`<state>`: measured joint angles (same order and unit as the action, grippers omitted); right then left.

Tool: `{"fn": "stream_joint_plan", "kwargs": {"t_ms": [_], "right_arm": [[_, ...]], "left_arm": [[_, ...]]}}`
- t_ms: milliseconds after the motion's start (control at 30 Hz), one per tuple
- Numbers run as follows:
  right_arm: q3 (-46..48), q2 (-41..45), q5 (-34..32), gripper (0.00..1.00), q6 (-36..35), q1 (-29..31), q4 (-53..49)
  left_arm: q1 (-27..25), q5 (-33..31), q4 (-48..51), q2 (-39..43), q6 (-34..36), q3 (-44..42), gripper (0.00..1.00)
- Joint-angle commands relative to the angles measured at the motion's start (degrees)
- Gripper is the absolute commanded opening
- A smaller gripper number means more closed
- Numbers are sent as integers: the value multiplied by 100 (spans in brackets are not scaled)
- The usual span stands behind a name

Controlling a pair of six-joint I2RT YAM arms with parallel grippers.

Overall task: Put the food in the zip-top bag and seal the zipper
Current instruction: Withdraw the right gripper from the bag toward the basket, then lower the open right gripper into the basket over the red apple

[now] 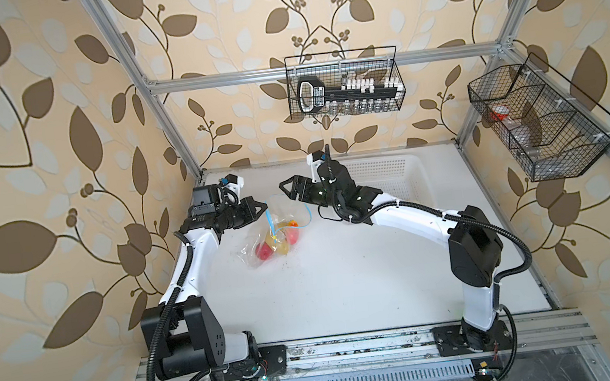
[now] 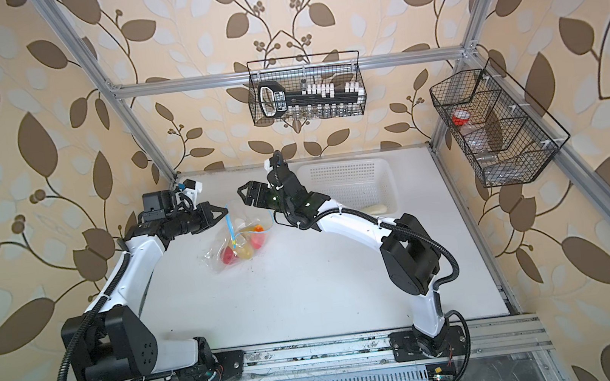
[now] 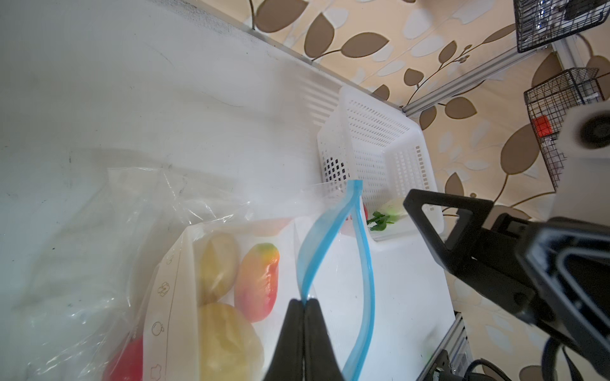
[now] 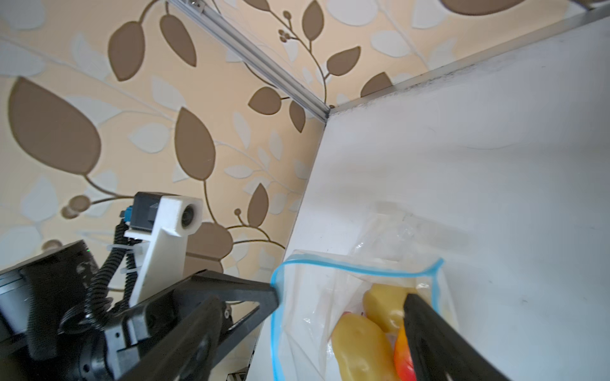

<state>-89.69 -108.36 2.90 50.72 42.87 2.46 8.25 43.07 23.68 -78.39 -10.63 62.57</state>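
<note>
Fingers of the left gripper (image 3: pixel 304 301) are pinched on the blue zipper (image 3: pixel 321 240). The zip-top bag (image 1: pixel 251 251) sags below them onto the worktop (image 1: pixel 346 281) with food (image 1: pixel 277 245) inside. Beyond its gaping mouth, the right gripper (image 1: pixel 286 189) is spread wide and holds nothing.

Clear zip-top bag (image 1: pixel 251 251), blue zipper (image 3: pixel 325 231); white basket (image 3: pixel 373 142); beige brown-leaf wallpaper (image 1: pixel 48 112).
</note>
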Motion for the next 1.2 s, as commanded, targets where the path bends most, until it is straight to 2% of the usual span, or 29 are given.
{"fn": "stream_joint_plan", "kwargs": {"t_ms": [0, 100, 267, 400, 500, 667, 767, 833, 900, 1167], "right_arm": [[206, 461, -273, 91, -114, -155, -219], [291, 605, -314, 100, -155, -332, -479], [564, 819, -290, 100, -91, -600, -639], [484, 791, 26, 100, 35, -850, -971], [420, 845, -257, 100, -209, -915, -1387], [1101, 1198, -204, 100, -225, -1162, -901], [1548, 1333, 56, 100, -141, -1402, -459], [1566, 1279, 369, 100, -169, -1578, -524], [1512, 1233, 573, 100, -385, -1701, -728], [1044, 1171, 20, 100, -1705, -1886, -2083]], "left_arm": [[-1, 59, -142, 61, 118, -16, 0], [0, 70, -125, 55, 140, -16, 0], [0, 53, -118, 37, 135, -6, 0], [1, 35, -151, 26, 144, -40, 0], [-3, 9, -163, 21, 155, -59, 0], [-4, -139, -155, 68, 254, -103, 0], [-3, -194, -164, 93, 290, -122, 0], [-1, -219, -158, 94, 311, -122, 0], [-2, -274, -163, 93, 376, -142, 0], [6, -611, 104, 91, 766, 77, 0]]}}
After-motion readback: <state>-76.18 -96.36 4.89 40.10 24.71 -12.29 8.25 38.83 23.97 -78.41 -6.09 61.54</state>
